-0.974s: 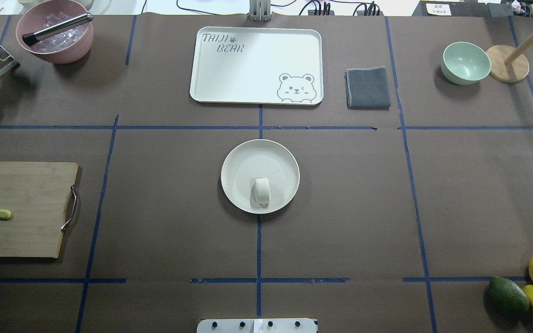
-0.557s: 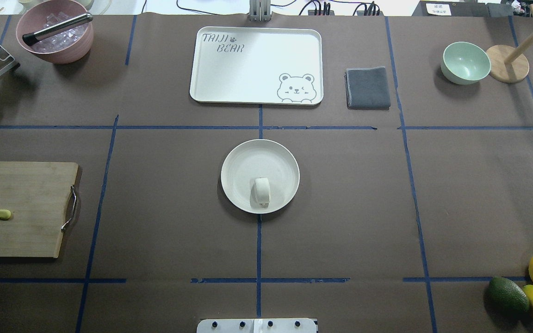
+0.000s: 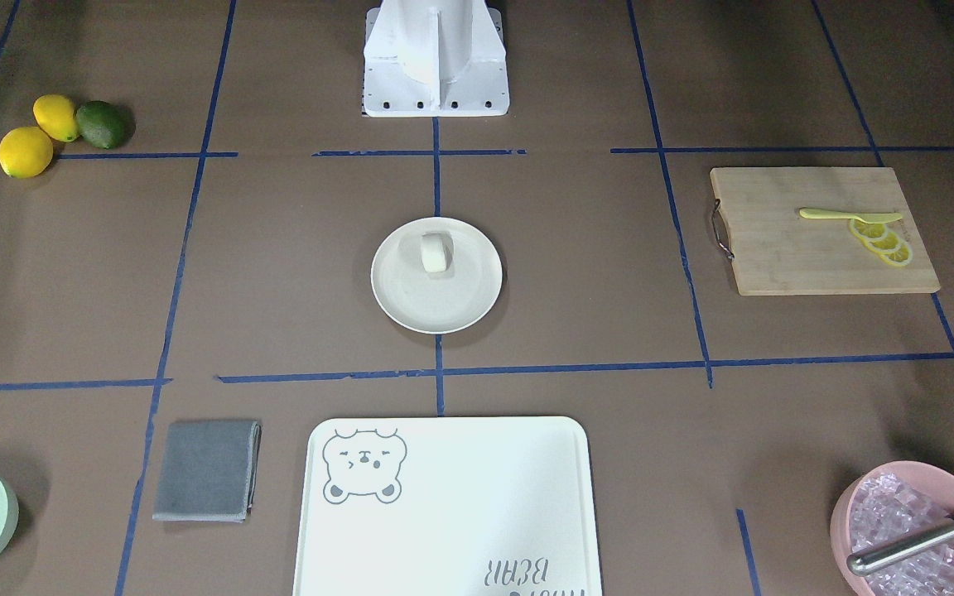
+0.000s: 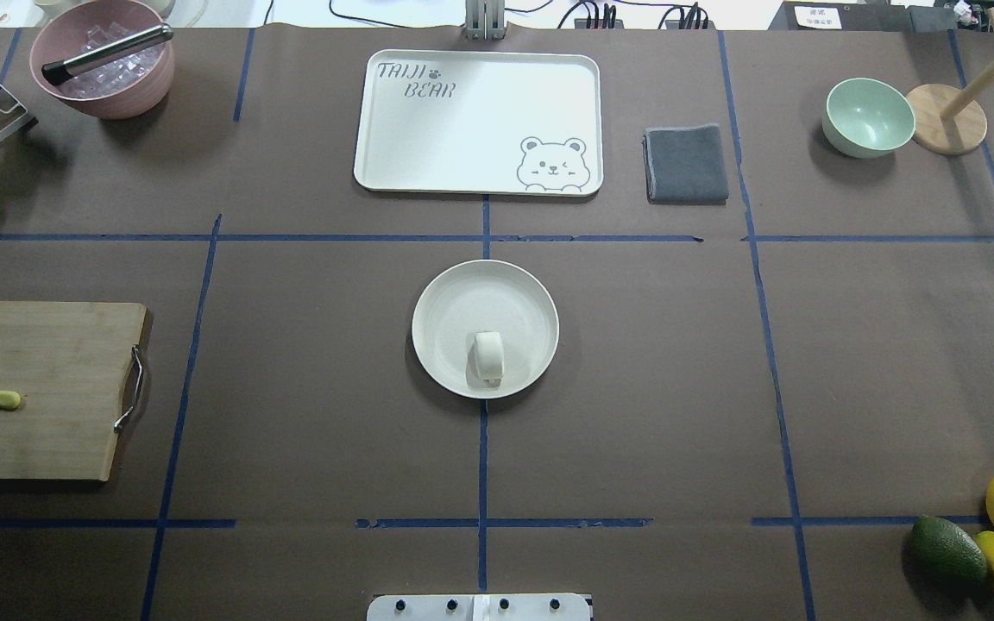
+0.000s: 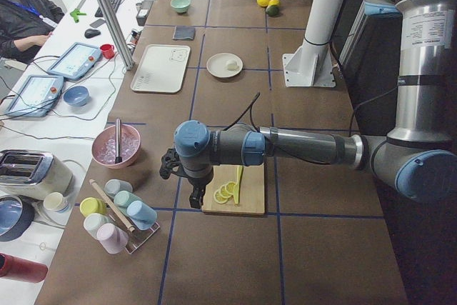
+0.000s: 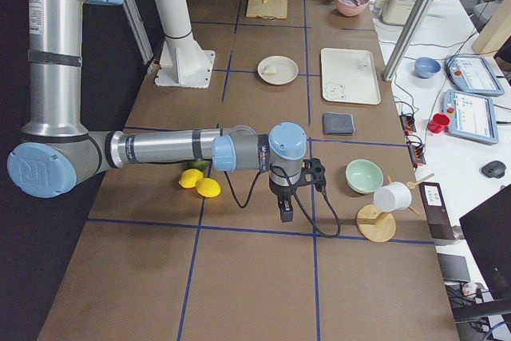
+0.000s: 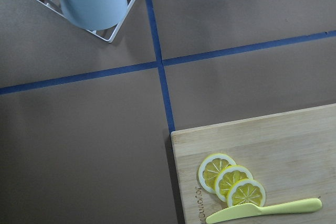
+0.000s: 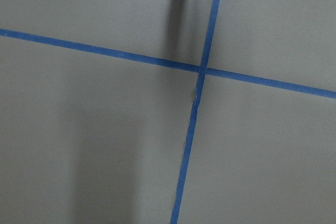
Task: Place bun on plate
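Our left gripper (image 5: 194,196) and right gripper (image 6: 286,213), spread or pressed we cannot tell, hang aside, likely because the bun (image 4: 488,357) lies on the plate (image 4: 454,302).

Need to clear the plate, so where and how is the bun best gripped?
Probably from straight above, closing across the bun's two flat faces, which seem to face left and right; it appears to stand on edge on the plate.
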`<state>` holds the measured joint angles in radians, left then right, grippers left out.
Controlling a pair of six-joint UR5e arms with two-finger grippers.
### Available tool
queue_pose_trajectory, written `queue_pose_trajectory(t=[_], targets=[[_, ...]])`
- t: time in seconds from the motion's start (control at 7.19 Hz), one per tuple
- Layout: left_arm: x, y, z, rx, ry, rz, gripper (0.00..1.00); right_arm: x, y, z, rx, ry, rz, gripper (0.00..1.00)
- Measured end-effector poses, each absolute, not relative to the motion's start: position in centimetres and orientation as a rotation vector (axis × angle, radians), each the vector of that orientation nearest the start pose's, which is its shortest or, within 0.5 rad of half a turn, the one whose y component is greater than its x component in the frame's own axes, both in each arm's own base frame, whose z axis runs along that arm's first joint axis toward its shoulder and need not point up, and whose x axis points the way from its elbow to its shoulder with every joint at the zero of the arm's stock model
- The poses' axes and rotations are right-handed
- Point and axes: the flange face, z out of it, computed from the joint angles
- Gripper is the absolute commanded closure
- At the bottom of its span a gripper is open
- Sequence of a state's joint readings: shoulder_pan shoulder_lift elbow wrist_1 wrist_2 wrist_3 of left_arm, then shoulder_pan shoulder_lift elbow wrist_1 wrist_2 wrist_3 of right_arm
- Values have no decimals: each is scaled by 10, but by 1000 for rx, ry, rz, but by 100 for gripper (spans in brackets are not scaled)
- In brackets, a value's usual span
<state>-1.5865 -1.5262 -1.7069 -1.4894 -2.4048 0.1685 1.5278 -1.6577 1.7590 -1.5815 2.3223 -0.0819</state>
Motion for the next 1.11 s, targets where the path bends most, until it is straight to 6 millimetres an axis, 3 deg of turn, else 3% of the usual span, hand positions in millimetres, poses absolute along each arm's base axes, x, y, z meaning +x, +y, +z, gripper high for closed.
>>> queue_pose_trajectory(t=[1.11], targets=[[-68,-466,629,65,828,143,0,45,-461,609,103,-750,-153,0]])
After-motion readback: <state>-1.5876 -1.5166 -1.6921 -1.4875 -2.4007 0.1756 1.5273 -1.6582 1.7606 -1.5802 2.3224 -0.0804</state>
